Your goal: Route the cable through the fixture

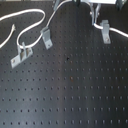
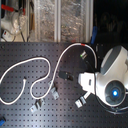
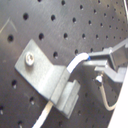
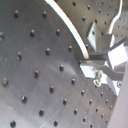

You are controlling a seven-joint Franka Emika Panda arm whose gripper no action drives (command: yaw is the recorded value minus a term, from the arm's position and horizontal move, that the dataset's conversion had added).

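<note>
**Fingers.** The fingers [image 3: 114,52] of the gripper [image 3: 97,61] stand narrow. In the first wrist view I read them as pinched on the cable [image 3: 76,64], whose white run enters between them just beside the fixture [image 3: 42,75]. In the second wrist view the fingers [image 4: 95,61] again show almost no gap.

**Fixture.** This is a light-grey clip with a flat base strip fastened to the perforated board [image 1: 70,90]. In the first wrist view the cable lies in the clip's forked top, coming in on the side away from the gripper and leaving on the gripper side. I cannot tell how deep it sits in the fork.

**Cable.** In the first exterior view the cable [image 1: 30,22] meets the fixture [image 1: 106,31] and runs on past it toward the first exterior view's right edge. The rest loops well away from the fixture, toward the first exterior view's left. In the second exterior view the cable [image 2: 47,65] carries a red-orange band [image 2: 82,45], which lies well apart from the fixture along the run leading to the gripper.

**Other clips.** A darker grey clip [image 1: 46,37] stands well apart from the fixture, and the cable passes at it too. A long bracket with two posts [image 1: 21,54] lies farther from the fixture again.

**Arm.** The white arm [image 2: 112,75] hangs over the fixture's part of the board.
</note>
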